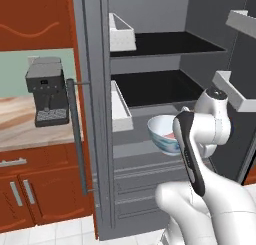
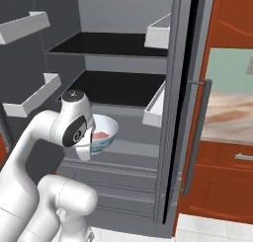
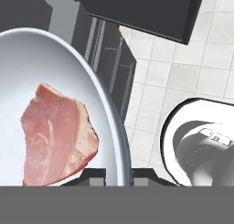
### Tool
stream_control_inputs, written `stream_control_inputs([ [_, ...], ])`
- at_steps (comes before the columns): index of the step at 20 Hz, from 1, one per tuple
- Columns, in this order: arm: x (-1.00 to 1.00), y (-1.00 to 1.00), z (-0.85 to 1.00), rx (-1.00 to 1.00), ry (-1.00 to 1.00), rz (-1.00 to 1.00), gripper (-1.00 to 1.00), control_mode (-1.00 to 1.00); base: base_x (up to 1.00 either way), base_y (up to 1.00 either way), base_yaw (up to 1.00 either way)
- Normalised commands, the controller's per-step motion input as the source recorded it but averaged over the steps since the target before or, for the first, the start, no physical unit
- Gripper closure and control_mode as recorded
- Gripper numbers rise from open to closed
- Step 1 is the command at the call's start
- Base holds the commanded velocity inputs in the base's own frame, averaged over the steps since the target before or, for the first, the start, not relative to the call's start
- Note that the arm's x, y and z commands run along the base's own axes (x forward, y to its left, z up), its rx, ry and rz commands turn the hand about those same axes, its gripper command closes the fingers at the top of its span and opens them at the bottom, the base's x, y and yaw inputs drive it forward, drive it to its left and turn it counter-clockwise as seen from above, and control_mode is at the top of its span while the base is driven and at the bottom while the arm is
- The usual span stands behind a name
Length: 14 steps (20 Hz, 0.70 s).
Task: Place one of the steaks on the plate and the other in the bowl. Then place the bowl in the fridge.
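Open fridge (image 1: 150, 64), dark shelves. Gripper (image 3: 118, 175) clamped tight on bowl (image 1: 162, 134) rim — pink steak (image 3: 57, 134) lies inside, held before the shelves.

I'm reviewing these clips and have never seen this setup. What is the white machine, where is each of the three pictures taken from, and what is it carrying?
All three pictures are rendered, not filmed. The white machine is a robot arm on a base that can drive. Two cameras ride on that base and look over the arm from its left and its right; the third sits on the hand. The fridge stands open, with dark shelves and white door bins. The gripper has its jaws shut on the rim of the bowl, held in front of the shelves. In the bowl lies a pale pink steak. A coffee machine stands on the counter beside the fridge.
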Motion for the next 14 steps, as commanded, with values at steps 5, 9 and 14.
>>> stream_control_inputs([
  [5,0.0,0.0,0.0,0.0,0.0,0.0,1.0,1.0,0.18,-0.55,0.03],
  [9,0.0,0.0,0.0,0.0,0.0,0.0,1.0,1.0,0.01,-0.09,0.0],
  [14,0.0,0.0,0.0,0.0,0.0,0.0,1.0,1.0,0.4,0.0,0.0],
])
